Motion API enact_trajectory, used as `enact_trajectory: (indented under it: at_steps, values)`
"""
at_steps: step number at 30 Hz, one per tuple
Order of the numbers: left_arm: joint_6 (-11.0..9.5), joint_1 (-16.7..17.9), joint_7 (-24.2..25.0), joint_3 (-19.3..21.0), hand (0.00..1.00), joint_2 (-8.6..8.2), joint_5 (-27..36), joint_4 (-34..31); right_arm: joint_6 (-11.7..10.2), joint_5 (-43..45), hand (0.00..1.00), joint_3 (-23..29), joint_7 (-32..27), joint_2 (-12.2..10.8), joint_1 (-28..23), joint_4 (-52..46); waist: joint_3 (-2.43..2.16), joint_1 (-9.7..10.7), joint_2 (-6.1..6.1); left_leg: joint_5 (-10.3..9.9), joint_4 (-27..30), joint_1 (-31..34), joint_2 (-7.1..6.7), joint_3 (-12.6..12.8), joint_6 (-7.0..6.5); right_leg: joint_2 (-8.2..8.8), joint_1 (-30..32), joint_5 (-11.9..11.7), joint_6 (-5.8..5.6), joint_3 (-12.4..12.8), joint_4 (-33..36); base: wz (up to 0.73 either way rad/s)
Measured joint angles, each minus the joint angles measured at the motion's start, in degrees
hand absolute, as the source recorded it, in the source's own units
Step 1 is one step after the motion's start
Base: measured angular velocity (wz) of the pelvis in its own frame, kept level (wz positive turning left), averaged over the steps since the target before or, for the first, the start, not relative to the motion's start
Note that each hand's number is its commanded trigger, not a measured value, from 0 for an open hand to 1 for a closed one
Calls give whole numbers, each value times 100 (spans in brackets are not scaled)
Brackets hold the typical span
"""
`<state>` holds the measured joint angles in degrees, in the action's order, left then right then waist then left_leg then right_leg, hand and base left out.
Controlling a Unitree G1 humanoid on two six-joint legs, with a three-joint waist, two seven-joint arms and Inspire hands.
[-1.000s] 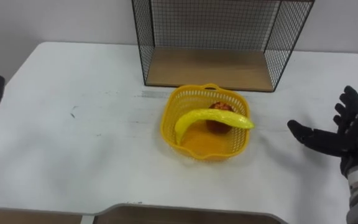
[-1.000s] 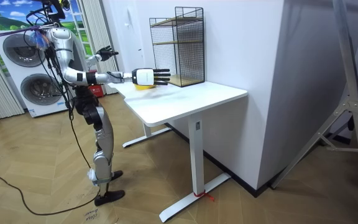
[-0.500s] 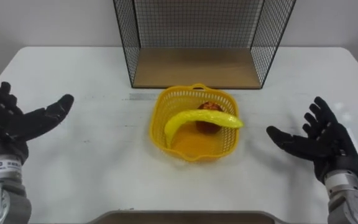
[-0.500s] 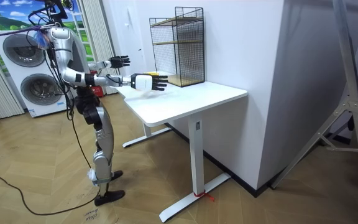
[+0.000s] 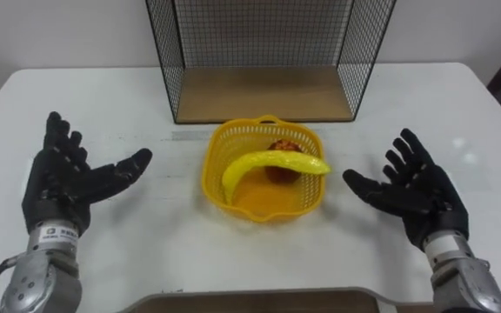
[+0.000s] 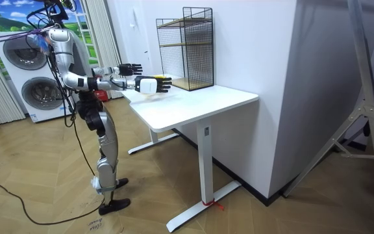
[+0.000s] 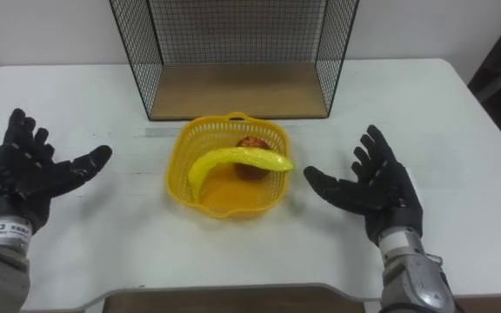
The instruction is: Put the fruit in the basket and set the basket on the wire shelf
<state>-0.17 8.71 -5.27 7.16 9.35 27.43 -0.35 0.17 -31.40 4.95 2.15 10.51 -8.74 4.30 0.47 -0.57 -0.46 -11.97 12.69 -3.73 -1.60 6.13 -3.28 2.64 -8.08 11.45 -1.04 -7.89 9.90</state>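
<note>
**Left eye view**
- Basket (image 5: 214,174): yellow plastic lattice on the white surface (image 5: 146,248), just in front of the wire shelf (image 5: 263,52), between the two hands and touched by neither.
- Banana (image 5: 268,163): inside the basket, lying across it, right tip up at the rim.
- Red fruit (image 5: 281,148): round, in the basket behind the banana, partly hidden by it.
- Left hand (image 5: 63,187): fingers straight and spread, palm turned toward the basket, holding nothing, well apart from it.
- Right hand (image 5: 411,196): mirrored pose, fingers open and empty, near the basket's right side without contact.
- Handling (a judgement): probably light even when loaded. Thin walls likely to flex under a squeeze, smooth plastic apt to slip. Best taken at opposite rims, one hand per side, and kept level to stop the banana sliding out over the rim.

**Room view**
- Stance: upright at the room view's left end of the surface, both arms stretched forward over it, washing machines (image 6: 41,97) behind.
- Wire shelf: on the surface beyond the hands, close to the wall.

**Right eye view**
- Count: one basket, one banana, one red fruit, one wire shelf, two hands.
- Shelf floor: wooden board (image 7: 237,89), bare, open at the front toward the basket.
- Task state (a judgement): fruit already in, basket not yet lifted onto the shelf.
</note>
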Motion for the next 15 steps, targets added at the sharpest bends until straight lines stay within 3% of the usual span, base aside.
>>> enact_trajectory:
  at_steps: [9, 15]
  values:
    - [-2, -6, 275, -301, 0, -189, -46, 414, -19, -12, 0, -364, 84, -119, 158, 531, 17, 0, -27, -1, -4, -13, -2, -1, 0, -1, -4, 0, 0, 2, -12, 0]
    - [-3, -7, 445, -372, 0, -208, -7, 488, -31, -19, 0, -388, 186, -149, 219, 596, 19, 13, -42, -1, -3, -16, 3, -2, 1, -4, -5, -1, 2, 11, -12, 0]
